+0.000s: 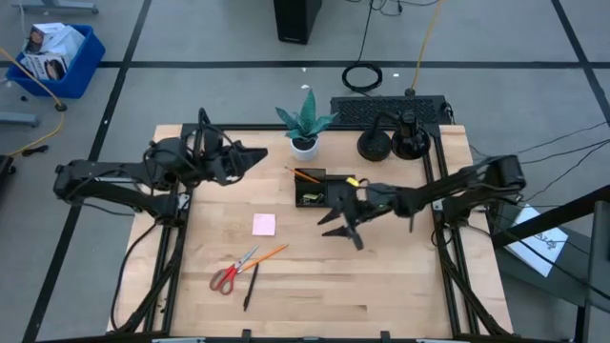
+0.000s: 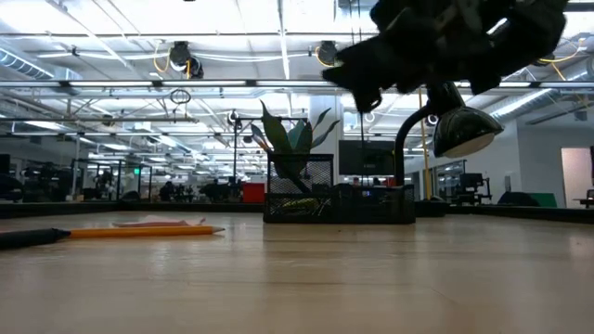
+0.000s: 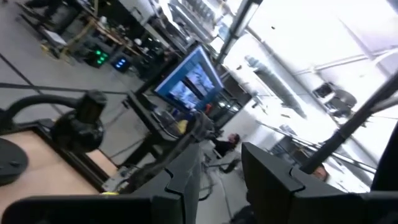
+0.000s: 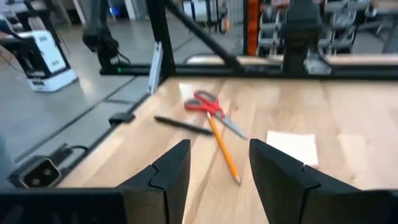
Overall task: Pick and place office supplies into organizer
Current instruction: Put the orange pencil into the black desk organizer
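Meanwhile right gripper (image 1: 345, 227), jaws apart & empty, hovering by organizer (image 1: 310, 188); next: reaching for scissors (image 1: 232, 271). Left gripper (image 1: 255, 155) idling, fingers slightly apart.

A black mesh organizer (image 2: 339, 199) sits mid-frame on the wooden counter (image 2: 371, 278), an orange pencil (image 2: 139, 232) at left, a dark claw (image 2: 445, 42) upper right.

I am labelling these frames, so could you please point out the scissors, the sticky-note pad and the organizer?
scissors (image 1: 226, 277): high view, on the red handles.
sticky-note pad (image 1: 264, 225): high view, centre of the pink pad.
organizer (image 1: 311, 190): high view, on its black divided interior.
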You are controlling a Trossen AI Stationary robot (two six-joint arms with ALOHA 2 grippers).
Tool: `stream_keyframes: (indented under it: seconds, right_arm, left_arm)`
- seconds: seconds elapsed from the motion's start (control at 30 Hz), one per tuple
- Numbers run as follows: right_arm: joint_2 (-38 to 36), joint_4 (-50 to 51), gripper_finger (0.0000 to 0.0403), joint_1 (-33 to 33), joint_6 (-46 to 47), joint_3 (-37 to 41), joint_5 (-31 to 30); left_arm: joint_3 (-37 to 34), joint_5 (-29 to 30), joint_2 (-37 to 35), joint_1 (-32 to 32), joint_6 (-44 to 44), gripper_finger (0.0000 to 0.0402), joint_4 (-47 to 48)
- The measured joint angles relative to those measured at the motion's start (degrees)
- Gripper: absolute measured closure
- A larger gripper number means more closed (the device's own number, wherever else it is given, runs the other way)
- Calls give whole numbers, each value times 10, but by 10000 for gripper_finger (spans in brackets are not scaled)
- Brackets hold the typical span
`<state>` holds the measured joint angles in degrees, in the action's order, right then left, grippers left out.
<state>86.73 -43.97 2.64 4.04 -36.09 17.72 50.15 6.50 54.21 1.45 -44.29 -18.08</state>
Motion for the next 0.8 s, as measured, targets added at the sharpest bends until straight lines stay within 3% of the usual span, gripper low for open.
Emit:
stream_keyframes:
  seconds: [0.4,0.8]
  right_arm:
    - [188,0,248,0,-44,-154,-5]
    - [325,9,248,4,-60,-248,22]
  left_arm:
    - [0,9,-38,-36,-21,282,34]
    - [0,21,-64,-40,-19,282,37]
